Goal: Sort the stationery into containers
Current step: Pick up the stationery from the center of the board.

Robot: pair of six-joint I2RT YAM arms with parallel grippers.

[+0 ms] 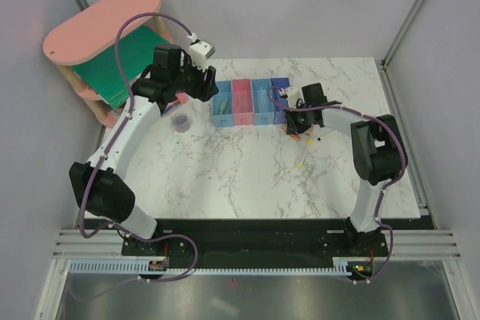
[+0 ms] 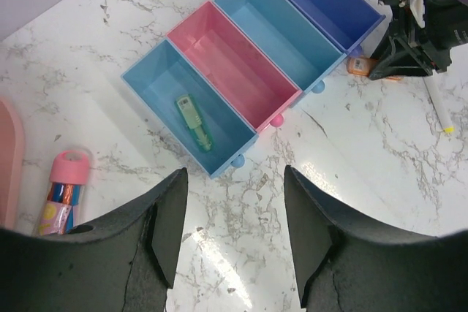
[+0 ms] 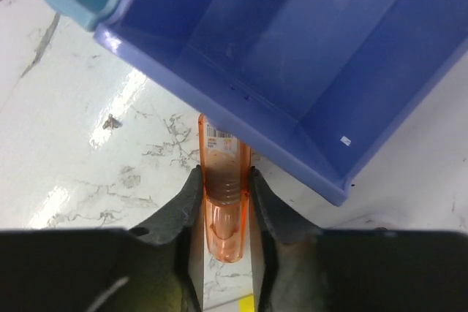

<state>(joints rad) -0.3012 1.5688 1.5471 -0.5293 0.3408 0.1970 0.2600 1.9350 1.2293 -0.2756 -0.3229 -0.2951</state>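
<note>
The joined bins stand at the back middle: light blue [image 1: 223, 104], pink [image 1: 242, 101], light blue [image 1: 262, 101], dark blue [image 1: 280, 95]. A mint-green capsule [image 2: 194, 122] lies in the leftmost light blue bin [image 2: 157, 82]. My left gripper [image 1: 208, 86] is open and empty [image 2: 234, 210] above the table in front of that bin. My right gripper [image 1: 292, 118] is shut on an orange stick [image 3: 223, 202] lying on the table, its far end at the front wall of the dark blue bin [image 3: 307, 56]. A pink-capped stubby cylinder [image 2: 63, 189] lies left of the bins.
A small purplish round item [image 1: 180, 120] lies left of the bins. A thin pen with a yellow tip [image 2: 439, 104] lies right of the bins. The pink oval-topped shelf [image 1: 101, 24] with a green book [image 1: 131, 65] stands at the back left.
</note>
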